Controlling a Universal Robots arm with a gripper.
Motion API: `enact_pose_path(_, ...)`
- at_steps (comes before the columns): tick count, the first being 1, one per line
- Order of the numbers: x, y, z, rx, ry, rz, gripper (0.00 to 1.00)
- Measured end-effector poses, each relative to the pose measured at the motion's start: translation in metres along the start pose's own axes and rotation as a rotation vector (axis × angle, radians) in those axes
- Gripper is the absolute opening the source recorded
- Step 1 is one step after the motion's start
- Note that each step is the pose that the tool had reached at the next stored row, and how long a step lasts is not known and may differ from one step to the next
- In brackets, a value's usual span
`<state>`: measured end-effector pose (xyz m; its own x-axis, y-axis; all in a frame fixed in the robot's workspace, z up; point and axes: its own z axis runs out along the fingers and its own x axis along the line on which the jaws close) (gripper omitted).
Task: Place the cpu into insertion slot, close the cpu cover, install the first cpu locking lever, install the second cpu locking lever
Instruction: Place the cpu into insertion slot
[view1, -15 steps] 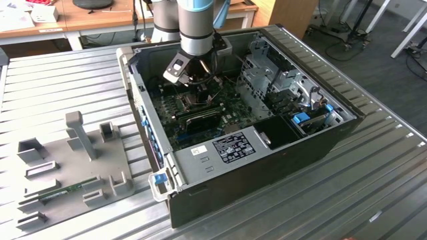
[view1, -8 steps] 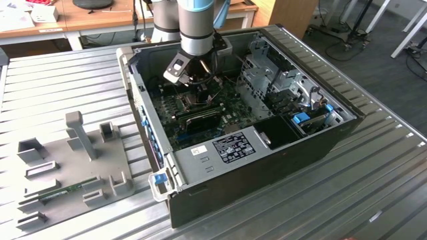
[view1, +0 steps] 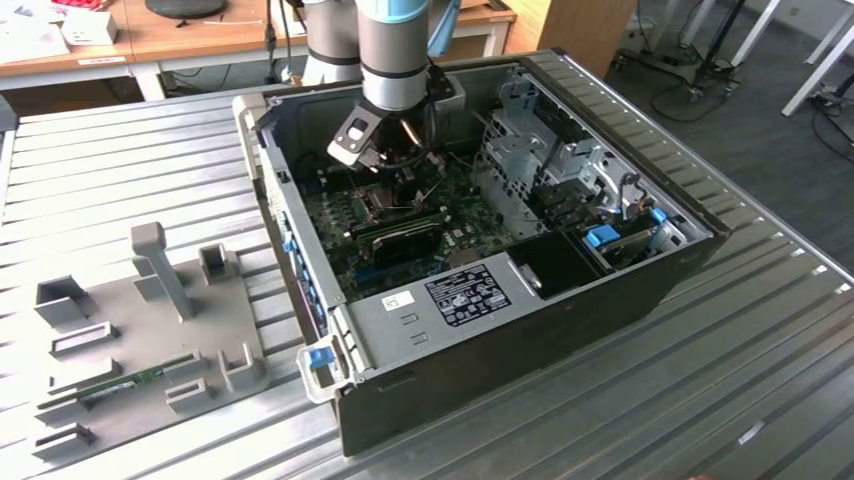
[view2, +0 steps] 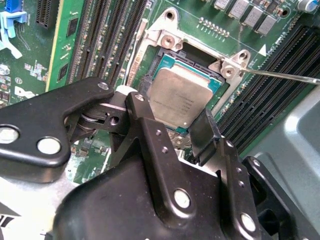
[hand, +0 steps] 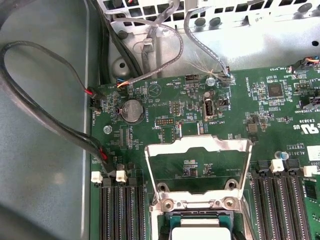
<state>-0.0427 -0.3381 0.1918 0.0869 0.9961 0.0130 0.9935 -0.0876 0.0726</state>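
The cpu, a flat silver-grey square, lies in the insertion slot on the green board. My gripper hangs just over it, part shut, its black fingers closed on either side of the chip, gripping it. The cpu cover, a silvery frame with a square window, is swung up off the slot on its hinge, and the cpu's edge shows below it. A thin metal locking lever sticks out sideways from the slot's corner. In the exterior view the gripper reaches down into the computer case.
The open computer case walls in the board on all sides. Long black memory slots flank the insertion slot. Black cables and a coin battery sit beyond the cover. A grey fixture plate lies at the exterior view's left.
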Motion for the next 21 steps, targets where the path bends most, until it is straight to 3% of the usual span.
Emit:
enact_pose_path(12, 0.0001, 0.0003, 0.0001, -0.0003, 0.0004, 0.000, 0.55)
enact_pose_path(15, 0.0002, 0.0005, 0.0003, -0.0004, 0.0007, 0.000, 0.56)
enact_pose_path(16, 0.0001, 0.0004, 0.0002, -0.0002, 0.0004, 0.000, 0.62)
enact_pose_path(21, 0.0001, 0.0004, 0.0001, 0.0000, 0.0001, 0.000, 0.62)
